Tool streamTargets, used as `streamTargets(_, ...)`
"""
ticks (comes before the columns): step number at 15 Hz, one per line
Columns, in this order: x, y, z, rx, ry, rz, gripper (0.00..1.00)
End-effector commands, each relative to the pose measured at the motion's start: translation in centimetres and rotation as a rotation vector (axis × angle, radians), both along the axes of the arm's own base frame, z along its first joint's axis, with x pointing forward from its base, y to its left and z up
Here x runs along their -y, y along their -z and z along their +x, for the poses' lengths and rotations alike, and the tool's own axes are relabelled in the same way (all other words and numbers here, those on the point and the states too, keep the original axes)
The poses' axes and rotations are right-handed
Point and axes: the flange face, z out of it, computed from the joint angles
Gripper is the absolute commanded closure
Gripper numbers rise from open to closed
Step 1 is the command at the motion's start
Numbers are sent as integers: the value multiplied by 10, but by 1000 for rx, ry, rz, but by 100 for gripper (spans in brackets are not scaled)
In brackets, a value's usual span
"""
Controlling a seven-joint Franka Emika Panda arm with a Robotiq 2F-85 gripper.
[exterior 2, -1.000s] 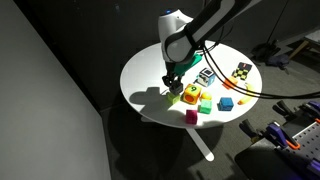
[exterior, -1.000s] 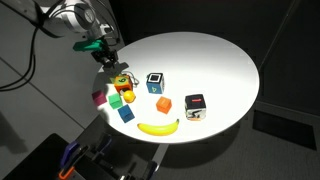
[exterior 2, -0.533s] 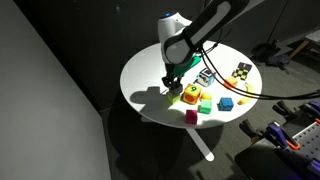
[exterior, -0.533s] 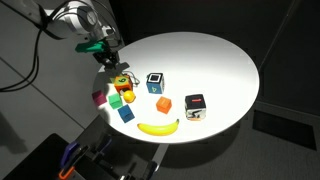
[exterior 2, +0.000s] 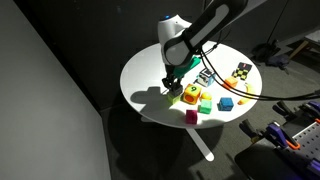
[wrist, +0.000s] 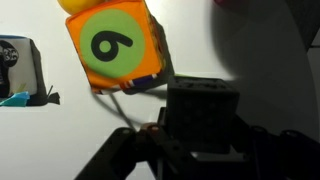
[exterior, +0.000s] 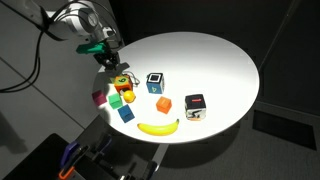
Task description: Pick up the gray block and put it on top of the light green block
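Note:
My gripper is shut on the gray block, a dark cube that fills the space between the jaws in the wrist view. In both exterior views the gripper hangs low over the table's edge, beside the cluster of toy cubes. The gray block is too small to make out there. The light green block lies on the table in that cluster, a short way from the gripper. An orange cube with a green disc and a numeral stands right in front of the held block.
On the white round table lie a deeper green cube, a magenta cube, a blue cube, an orange block, a banana, a blue-and-white cube and a red, black and white box.

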Motion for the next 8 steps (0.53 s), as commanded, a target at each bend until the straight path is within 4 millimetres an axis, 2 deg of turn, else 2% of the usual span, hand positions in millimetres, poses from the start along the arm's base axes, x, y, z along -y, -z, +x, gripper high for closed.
streamTargets(1,-5,1,5,2,-2,-10,69)
streamTargets(3,-5,2,5,1,-3,-11,69)
streamTargets(4,-5,2,5,1,-4,-11,38)
streamTargets(5,-5,2,5,-1,-4,-10,18)
streamTargets(7,-5,2,5,-4,-6,-8,4)
streamTargets(8,-5,2,5,-5,-7,-6,0)
